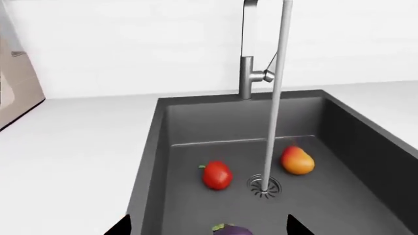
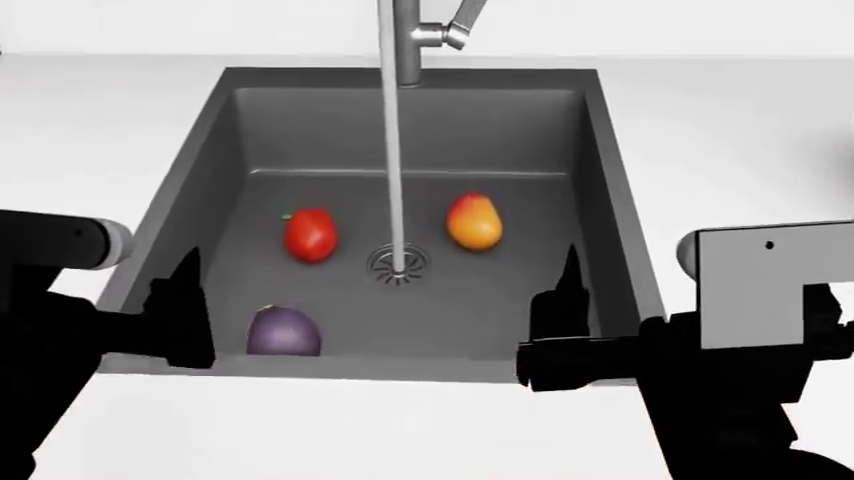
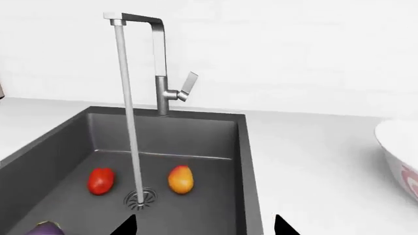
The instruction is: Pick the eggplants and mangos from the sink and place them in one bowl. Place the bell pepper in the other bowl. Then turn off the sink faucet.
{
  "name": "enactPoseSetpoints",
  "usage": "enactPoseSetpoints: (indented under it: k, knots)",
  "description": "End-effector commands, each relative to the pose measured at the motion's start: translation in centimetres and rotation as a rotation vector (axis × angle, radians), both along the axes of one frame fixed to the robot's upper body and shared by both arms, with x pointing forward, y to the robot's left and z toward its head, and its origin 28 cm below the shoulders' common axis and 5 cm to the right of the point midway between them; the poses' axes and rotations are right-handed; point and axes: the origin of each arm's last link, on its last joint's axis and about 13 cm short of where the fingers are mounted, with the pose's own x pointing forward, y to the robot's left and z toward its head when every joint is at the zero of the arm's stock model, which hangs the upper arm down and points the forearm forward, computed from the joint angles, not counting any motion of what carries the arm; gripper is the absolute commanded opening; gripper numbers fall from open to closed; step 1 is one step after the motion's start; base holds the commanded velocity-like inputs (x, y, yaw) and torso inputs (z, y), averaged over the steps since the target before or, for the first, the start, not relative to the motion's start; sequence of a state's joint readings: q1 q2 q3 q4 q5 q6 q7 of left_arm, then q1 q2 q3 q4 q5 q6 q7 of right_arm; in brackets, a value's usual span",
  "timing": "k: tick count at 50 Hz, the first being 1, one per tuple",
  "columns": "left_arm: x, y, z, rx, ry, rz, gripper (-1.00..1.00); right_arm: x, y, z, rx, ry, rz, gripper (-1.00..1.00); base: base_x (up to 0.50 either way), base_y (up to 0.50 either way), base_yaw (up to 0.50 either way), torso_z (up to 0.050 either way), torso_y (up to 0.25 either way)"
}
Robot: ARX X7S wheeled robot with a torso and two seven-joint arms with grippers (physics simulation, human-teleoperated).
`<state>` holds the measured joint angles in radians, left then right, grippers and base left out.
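Three pieces of produce lie in the sink (image 2: 200, 170), so by my reading no fruit has been moved and the task stands at its first step, choosing and reaching for a first pick. The sink fills the middle of the head view, a deep dark grey basin set in a white counter (image 2: 747, 130), and the sink faucet (image 3: 160, 73) rises at its upper centre with a stream of water (image 2: 395, 150) falling onto the round drain (image 2: 399, 263). At the right edge of the right wrist view shows part of one bowl (image 3: 398, 147), white with a pink mark on its side. The left gripper (image 2: 180, 315) hangs over the lower left of the basin and the right gripper (image 2: 561, 315) over its lower right; both hold nothing, and their dark fingertips stand apart in the wrist views, so they look spread, though only the tips show. The eggplant (image 2: 283, 331) sits lower left in the head view, just beside the left gripper; the mango (image 2: 474, 222) lies right of the drain, the bell pepper (image 2: 310, 235) left of it. The next move calls for lowering the left gripper around the bell pepper, well clear of the basin wall. No brand, label or writing can be read anywhere.
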<state>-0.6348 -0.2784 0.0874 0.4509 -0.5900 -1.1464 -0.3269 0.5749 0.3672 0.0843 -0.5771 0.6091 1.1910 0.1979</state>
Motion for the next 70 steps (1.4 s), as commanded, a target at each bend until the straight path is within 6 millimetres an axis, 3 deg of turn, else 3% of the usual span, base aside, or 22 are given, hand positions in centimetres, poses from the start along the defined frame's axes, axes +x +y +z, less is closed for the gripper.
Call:
enactPoseSetpoints:
  k: [1,17,46,48,49,50,52,56,65,70]
  knots:
    - [0.2,0.0,0.3,-0.010,0.033,-0.028,1.00,-0.1,-0.2,-0.5,0.036,0.016,0.003,1.00,0.50,0.00,0.00,0.000,0.000]
    - [-0.1,-0.2,-0.7,-0.008,0.053,-0.015,1.00,0.0,-0.5,-0.3,0.028,0.014,-0.007,1.00,0.50,0.00,0.00,0.000,0.000]
    - [0.3,0.3,-0.6,0.022,0.087,0.000,1.00,0.0,-0.3,-0.8,0.049,0.065,0.002,1.00,0.47,0.00,0.00,0.000,0.001]
    - [-0.2,0.2,-0.4,-0.021,0.176,-0.073,1.00,0.0,-0.3,-0.7,0.052,0.068,0.001,1.00,0.00,0.00,0.00,0.000,0.000]
    - [-0.7,0.2,1.2,-0.018,0.211,-0.082,1.00,0.4,-0.2,-0.5,0.045,0.090,0.004,1.00,0.00,0.00,0.00,0.000,0.000]
    - [-1.3,0.7,1.1,0.051,0.314,-0.059,1.00,0.4,-0.3,-0.5,0.045,0.091,0.003,1.00,0.00,0.00,0.00,0.000,0.000]
    - [-1.9,0.8,2.0,0.077,0.338,-0.028,1.00,0.4,-0.3,-0.7,0.048,0.096,0.002,1.00,0.00,0.00,0.00,0.000,0.000]
    - [-4.4,0.3,3.1,0.046,0.375,-0.198,1.00,0.6,-0.1,-1.2,0.053,0.109,0.007,1.00,0.00,0.00,0.00,0.000,0.000]
    - [-4.6,-0.1,4.2,0.021,0.418,-0.262,1.00,0.8,0.1,-1.5,0.049,0.129,0.018,1.00,0.00,0.00,0.00,0.000,0.000]
    - [-4.5,-0.2,3.3,0.060,0.517,-0.248,1.00,0.6,0.0,-1.5,0.052,0.130,0.013,1.00,0.00,0.00,0.00,0.000,0.000]
